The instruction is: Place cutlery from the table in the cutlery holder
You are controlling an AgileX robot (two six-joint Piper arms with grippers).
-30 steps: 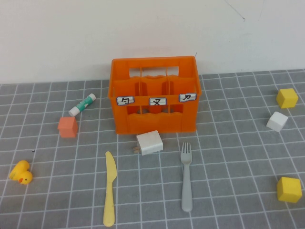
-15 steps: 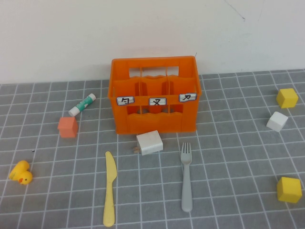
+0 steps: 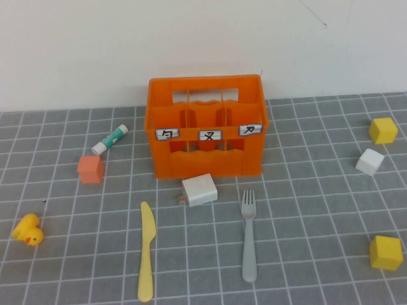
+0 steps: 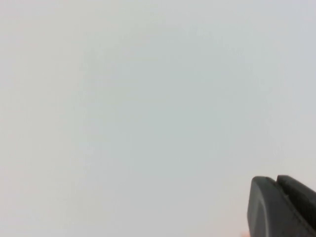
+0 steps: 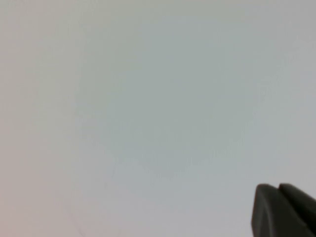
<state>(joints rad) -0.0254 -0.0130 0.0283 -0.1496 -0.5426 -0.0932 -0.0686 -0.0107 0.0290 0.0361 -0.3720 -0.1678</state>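
Observation:
The pale yellow knife (image 3: 146, 251) lies flat on the tiled table (image 3: 305, 216), in front of the orange cutlery holder (image 3: 206, 127) and to its left. The grey fork (image 3: 248, 235) lies in front of the holder to its right, tines toward it. The holder stands upright at the back centre, and nothing shows in its compartments. Neither arm shows in the high view. My left gripper (image 4: 275, 178) and my right gripper (image 5: 278, 186) each show in their own wrist view against a blank pale surface. Each has its two dark fingers together and holds nothing.
A white block (image 3: 200, 190) lies just in front of the holder, between knife and fork. A glue stick (image 3: 110, 139), an orange-pink cube (image 3: 90, 169) and a yellow duck (image 3: 28, 230) are on the left. Two yellow cubes (image 3: 383, 130) (image 3: 386, 252) and a white cube (image 3: 369, 162) are on the right.

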